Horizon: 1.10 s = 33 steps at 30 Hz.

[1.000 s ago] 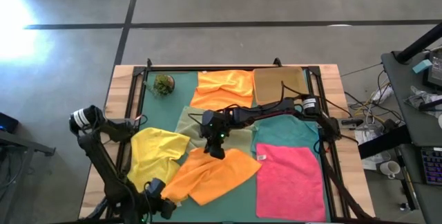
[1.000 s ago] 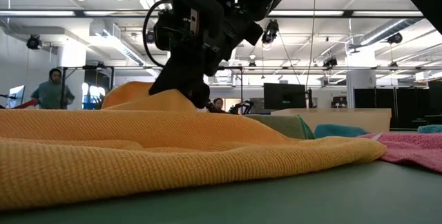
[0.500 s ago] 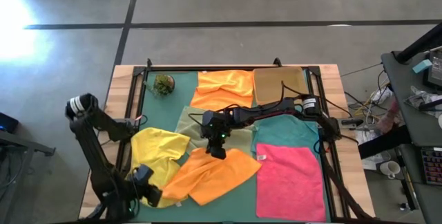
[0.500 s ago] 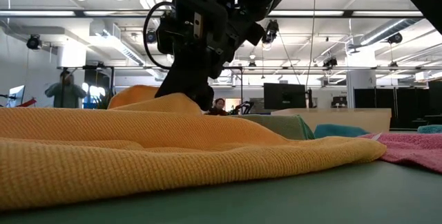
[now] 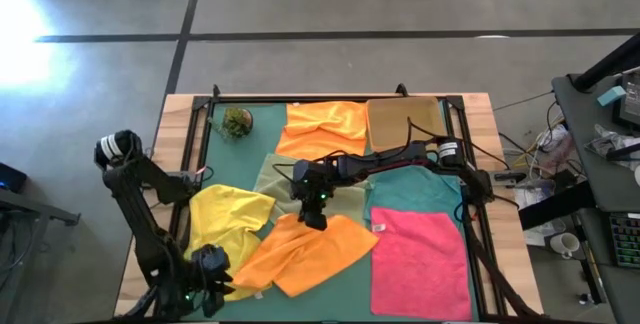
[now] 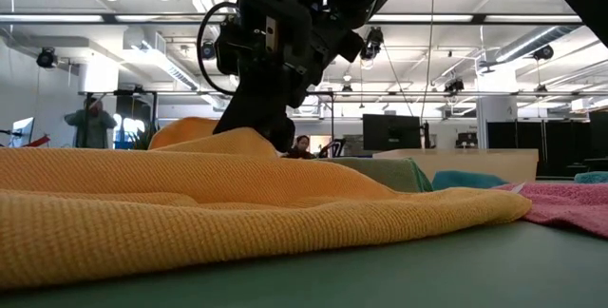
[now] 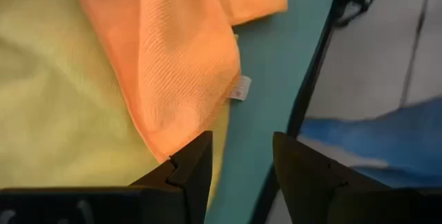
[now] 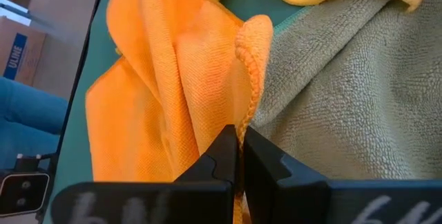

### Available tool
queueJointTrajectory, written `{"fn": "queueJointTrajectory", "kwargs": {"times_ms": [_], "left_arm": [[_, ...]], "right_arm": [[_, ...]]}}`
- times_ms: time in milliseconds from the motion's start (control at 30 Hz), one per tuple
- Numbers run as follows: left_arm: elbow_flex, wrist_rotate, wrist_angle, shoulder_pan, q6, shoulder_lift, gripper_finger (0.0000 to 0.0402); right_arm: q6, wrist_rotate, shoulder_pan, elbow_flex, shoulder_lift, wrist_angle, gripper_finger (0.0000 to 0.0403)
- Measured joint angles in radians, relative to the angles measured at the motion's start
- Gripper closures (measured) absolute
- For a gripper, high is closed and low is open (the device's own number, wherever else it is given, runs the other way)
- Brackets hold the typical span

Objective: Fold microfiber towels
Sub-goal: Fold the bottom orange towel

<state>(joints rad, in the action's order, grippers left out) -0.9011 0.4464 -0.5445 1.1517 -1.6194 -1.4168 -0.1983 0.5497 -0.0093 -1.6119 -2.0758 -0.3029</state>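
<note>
Centre of the high view, the right gripper [image 5: 313, 217] is down on the near orange towel [image 5: 310, 252], fingers pinched tight on a raised edge of the cloth; the right wrist view shows that orange fold [image 8: 242, 79] caught between the closed tips, with the olive green towel [image 8: 331, 92] lying just beside it. In the low view the same gripper [image 6: 271, 135] sits atop a peak of orange fabric [image 6: 190, 194] that fills the lower frame. Lower left of the high view, the left gripper [image 5: 207, 282] hovers at the table's front edge, fingers parted and holding nothing; its wrist view shows the gap between them over the green mat [image 7: 276, 58], next to a corner of orange cloth on the yellow towel [image 7: 55, 106]. The yellow towel [image 5: 225, 219] lies left of centre, the second orange towel [image 5: 325, 124] upper centre, the tan tray [image 5: 405, 122] to its right, teal [image 5: 420, 192] and pink [image 5: 420, 259] at right, and the plant ball [image 5: 237, 121] upper left.
</note>
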Motion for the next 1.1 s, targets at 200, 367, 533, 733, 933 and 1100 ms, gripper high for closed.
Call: {"fn": "queueJointTrajectory", "kwargs": {"times_ms": [200, 367, 533, 733, 933, 1100], "left_arm": [[-0.013, -0.082, -0.005, -0.034, 0.168, -0.055, 0.0265], [-0.045, -0.146, -0.032, -0.061, 0.296, -0.117, 0.0265], [-0.103, -0.154, -0.107, -0.083, 0.37, -0.165, 0.0265], [-0.149, -0.169, -0.155, -0.086, 0.479, -0.223, 0.0265], [-0.158, -0.203, -0.156, -0.096, 0.503, -0.28, 0.0265], [-0.164, -0.202, -0.207, -0.116, 0.5, -0.304, 0.0265]], "right_arm": [[-0.012, -0.001, 0.0, 0.0, 0.0, 0.0, 0.0394], [-0.024, -0.001, 0.0, 0.0, 0.0, 0.0, 0.0394], [-0.028, -0.001, 0.0, 0.0, 0.0, 0.0, 0.0394], [-0.029, -0.001, -0.001, 0.0, 0.0, 0.001, 0.0394], [-0.03, -0.001, 0.0, 0.0, 0.0, 0.001, 0.0394], [-0.03, -0.001, 0.0, 0.0, 0.0, 0.001, 0.0394]]}}
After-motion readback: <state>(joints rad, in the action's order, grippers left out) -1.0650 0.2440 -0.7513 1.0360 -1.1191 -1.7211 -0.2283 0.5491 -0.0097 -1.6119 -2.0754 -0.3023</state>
